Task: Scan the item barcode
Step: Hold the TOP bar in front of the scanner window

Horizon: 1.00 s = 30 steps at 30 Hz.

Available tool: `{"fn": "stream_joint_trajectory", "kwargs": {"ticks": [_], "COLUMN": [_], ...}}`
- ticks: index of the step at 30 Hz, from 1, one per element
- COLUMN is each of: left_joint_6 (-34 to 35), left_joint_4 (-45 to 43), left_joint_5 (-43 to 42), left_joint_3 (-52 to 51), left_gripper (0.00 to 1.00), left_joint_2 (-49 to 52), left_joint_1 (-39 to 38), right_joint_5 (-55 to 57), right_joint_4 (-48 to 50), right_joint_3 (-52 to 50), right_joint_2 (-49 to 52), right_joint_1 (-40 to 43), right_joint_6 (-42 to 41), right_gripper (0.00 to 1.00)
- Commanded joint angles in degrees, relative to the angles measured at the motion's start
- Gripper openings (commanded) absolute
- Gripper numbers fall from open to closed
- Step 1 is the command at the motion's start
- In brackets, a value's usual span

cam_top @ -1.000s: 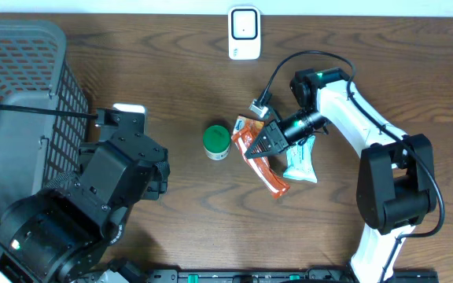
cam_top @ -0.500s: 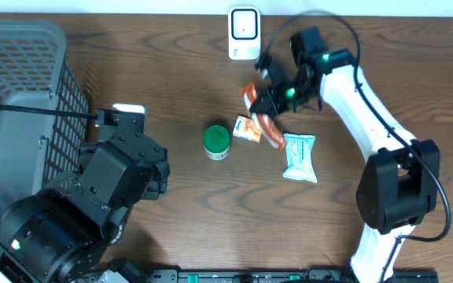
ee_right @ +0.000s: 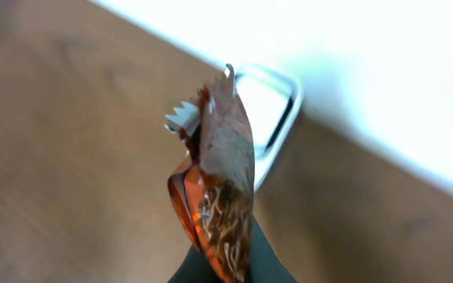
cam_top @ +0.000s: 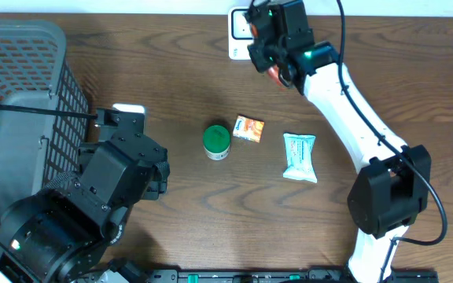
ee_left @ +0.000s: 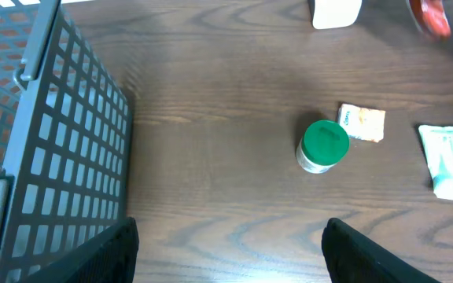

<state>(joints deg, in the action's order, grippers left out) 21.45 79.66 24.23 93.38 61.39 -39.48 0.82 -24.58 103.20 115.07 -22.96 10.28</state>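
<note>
Half the scanner (cam_top: 236, 43) hides behind right claw (ee_right: 225, 263) pinching orange packet (ee_right: 219, 189); left claw (ee_left: 230, 255) gapes

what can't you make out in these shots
Barcode on the red snack packet: right wrist view shows it edge-on and blurred; overhead, the right gripper covers it.
Scanner: overhead, partly hidden by the right arm; left wrist view cuts it at the top edge.
Print on the small orange packet: too small in every view.
</note>
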Motion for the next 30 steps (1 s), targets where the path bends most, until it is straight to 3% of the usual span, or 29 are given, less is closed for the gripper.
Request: {"fn": "stream_joint_trajectory", "kwargs": {"ticks": [1,16,30], "left_joint_6": [0.7,0.7,0.7], "left_joint_4": [0.3,0.3,0.3], "left_joint_5": [0.9,0.9,0.9], "left_joint_3": [0.5,0.5,0.5], "left_gripper": [0.75,0.75,0.75], "left_joint_2": [0.0,0.0,0.0], "left_joint_1": [0.2,0.2,0.2], "right_joint_5": [5.1,13.3,12.3], "right_joint_4": [5.2,41.1,40.4], "right_joint_3": [1.0,1.7,19.3], "right_joint_2": [2.6,19.6,37.2], "right_joint_1": [-0.3,-4.3,-5.1], "right_joint_6": [5.2,27.8,49.7], "right_gripper": [0.01,0.01,0.01]}}
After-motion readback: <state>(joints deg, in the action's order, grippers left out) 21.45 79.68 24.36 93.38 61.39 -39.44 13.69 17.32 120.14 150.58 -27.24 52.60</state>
